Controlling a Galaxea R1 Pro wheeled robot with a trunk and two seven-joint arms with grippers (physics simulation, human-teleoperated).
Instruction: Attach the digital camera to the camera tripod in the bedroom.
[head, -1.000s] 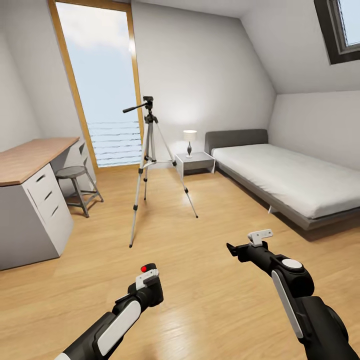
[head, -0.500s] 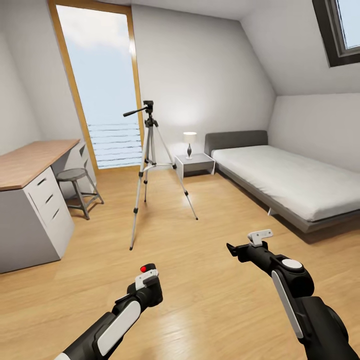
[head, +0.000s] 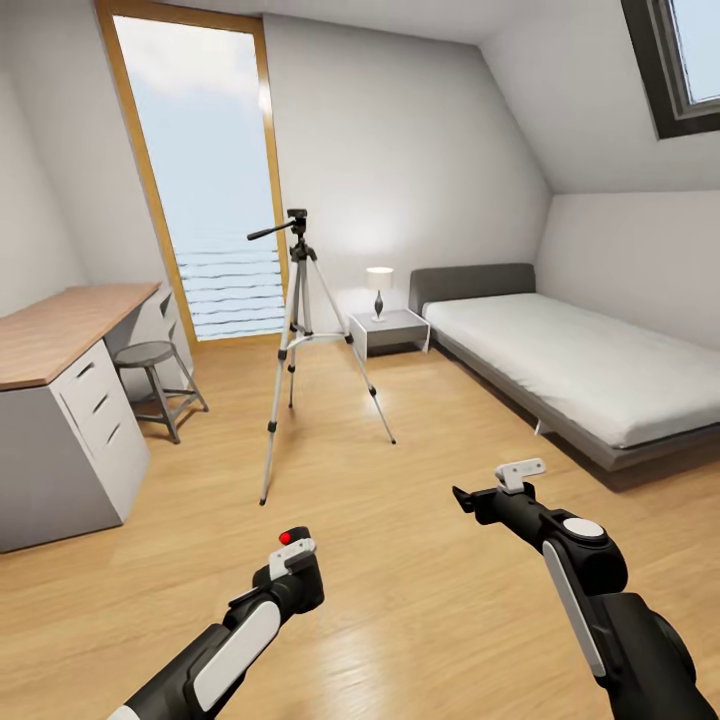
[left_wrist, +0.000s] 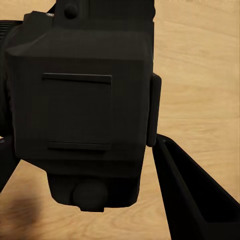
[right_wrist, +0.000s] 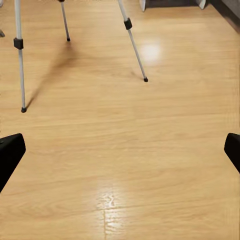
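Left gripper hangs low over the light wood floor, its fingers pinched on the small black digital camera with the red round button showing on top. From the left wrist view the chunky black camera body sits between the dark fingers, pressed against them on both sides.

Off to that gripper's right, at about the same height, the right gripper is held out over bare floor with its fingers spread wide; in its own wrist view the two black fingertips sit at opposite edges with nothing between them.

Well ahead of both grippers, and slightly nearer the left one's line, stands the tall camera tripod with three silver metal legs, black joints and feet, and a black head with a long pan handle pointing left. Its feet rest on the floor, well apart from either gripper.

Behind the tripod is the tall wood-framed window. Beyond the right gripper, further to its right, lies the grey-framed bed, with a small white bedside table carrying a lamp. Ahead of the left gripper and out to its left are a wood-topped white desk and a grey metal stool beside it.
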